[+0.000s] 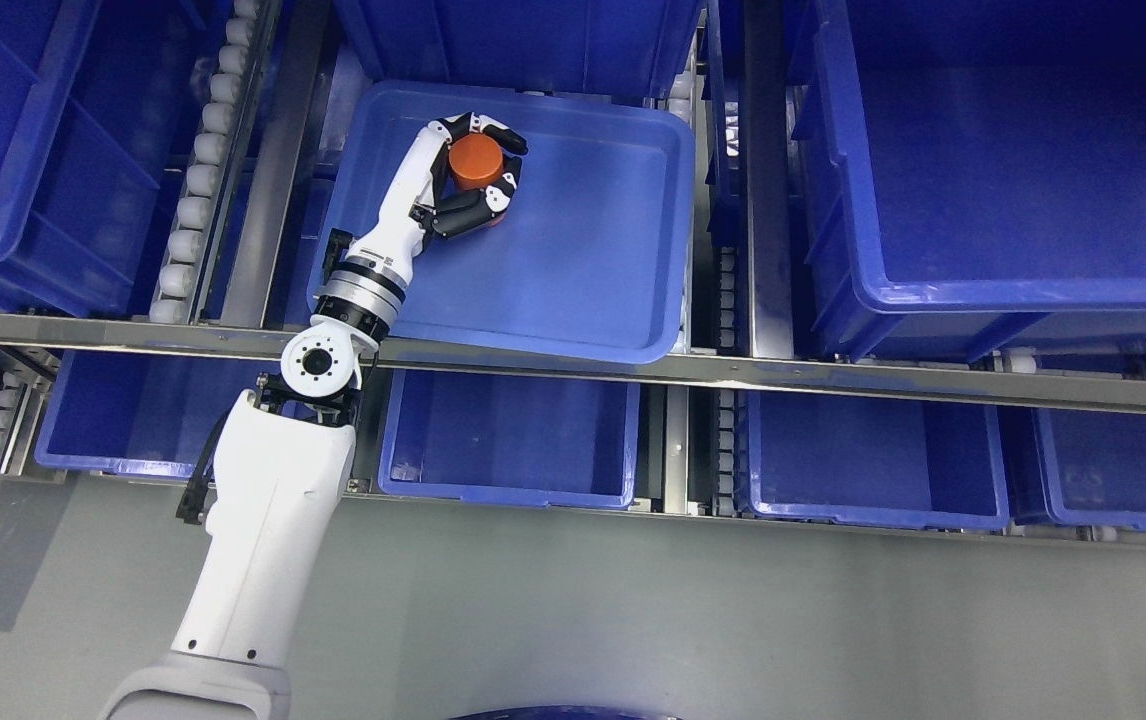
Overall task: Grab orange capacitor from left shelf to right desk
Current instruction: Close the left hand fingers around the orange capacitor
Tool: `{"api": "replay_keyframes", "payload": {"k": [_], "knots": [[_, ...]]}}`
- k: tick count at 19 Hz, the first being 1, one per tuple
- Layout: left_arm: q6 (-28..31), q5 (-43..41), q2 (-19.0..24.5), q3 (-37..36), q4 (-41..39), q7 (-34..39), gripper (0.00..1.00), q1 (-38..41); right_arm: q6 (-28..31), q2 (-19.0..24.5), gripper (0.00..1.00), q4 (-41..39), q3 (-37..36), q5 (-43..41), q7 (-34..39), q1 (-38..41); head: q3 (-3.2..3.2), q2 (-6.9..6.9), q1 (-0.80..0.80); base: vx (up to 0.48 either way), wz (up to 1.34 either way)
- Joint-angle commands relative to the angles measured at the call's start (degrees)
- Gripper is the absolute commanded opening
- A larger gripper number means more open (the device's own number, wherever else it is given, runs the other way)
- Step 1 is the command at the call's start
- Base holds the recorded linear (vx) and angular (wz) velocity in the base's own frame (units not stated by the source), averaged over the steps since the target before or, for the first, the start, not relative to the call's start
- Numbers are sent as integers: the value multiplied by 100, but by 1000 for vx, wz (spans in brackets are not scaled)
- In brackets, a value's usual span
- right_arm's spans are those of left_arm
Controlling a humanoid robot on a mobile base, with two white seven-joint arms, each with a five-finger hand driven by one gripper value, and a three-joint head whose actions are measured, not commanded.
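Left hand closed around the orange capacitor inside a shallow blue tray on the shelf.

The left hand (468, 180) has its black-tipped fingers (493, 132) curled round the orange capacitor (474, 161) from 12 o'clock, with the lower fingers wrapping it from 6 o'clock, so the cylinder's flat top shows between them. The capacitor is in the tray's upper left part, at about 10 o'clock from the tray's middle; whether it rests on the floor or is lifted cannot be told. The white forearm (268, 530) comes in from 7 o'clock, crossing the metal shelf rail (833, 378) at the wrist. The shallow blue tray (583, 250) holds nothing else. At 3 o'clock of it stands a deep blue bin (1013, 180); at 6 o'clock, on the lower level, a smaller blue bin (513, 435); at 9 o'clock runs a white roller track (201, 160).
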Motion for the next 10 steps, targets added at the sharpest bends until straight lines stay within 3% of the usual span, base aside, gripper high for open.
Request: {"api": "replay_keyframes", "payload": {"k": [1,4,10], "knots": [[-185,167,100,174,-233,7,0,-21,-3,-100,100,-193,-62,0,-1,79,0,0,0,0,0],[-212,597,100,-54,-936,7,1,-56,-3,-100,100,-193,-62,0,-1,79,0,0,0,0,0],[-238,625,100,-116,-1895,-2,1,41,-3,-100,100,-193,-62,0,-1,79,0,0,0,-34,-48]]}}
